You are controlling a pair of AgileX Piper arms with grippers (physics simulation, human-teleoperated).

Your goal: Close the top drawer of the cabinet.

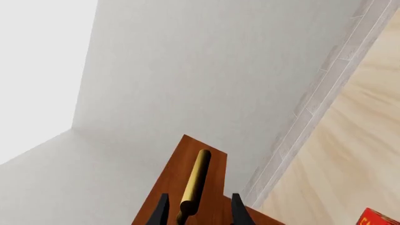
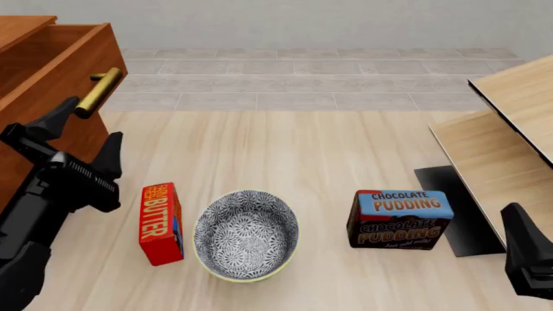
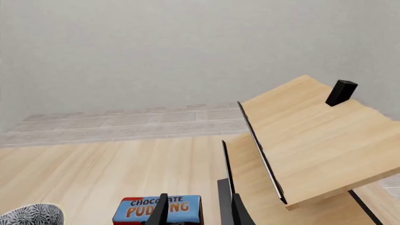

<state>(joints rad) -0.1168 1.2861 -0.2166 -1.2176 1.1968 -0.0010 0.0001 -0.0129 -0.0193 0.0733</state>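
The top drawer [image 2: 61,61] stands pulled out of the cabinet [image 2: 22,162] at the far left of the front view, its brass handle [image 2: 98,92] jutting toward the bench [image 2: 285,142]; the left hand [image 2: 85,126] is spread, its fingers [image 1: 161,212] flanking the handle's near end without gripping it; the right hand [image 3: 196,212] is low at the right with its fingers apart, holding nothing, aimed above the chocolate pudding box [image 2: 400,219]; a patterned bowl [image 2: 246,234] sits just beside a red butter box [image 2: 162,223]; pale wood furniture [image 2: 501,136] lies at the right.
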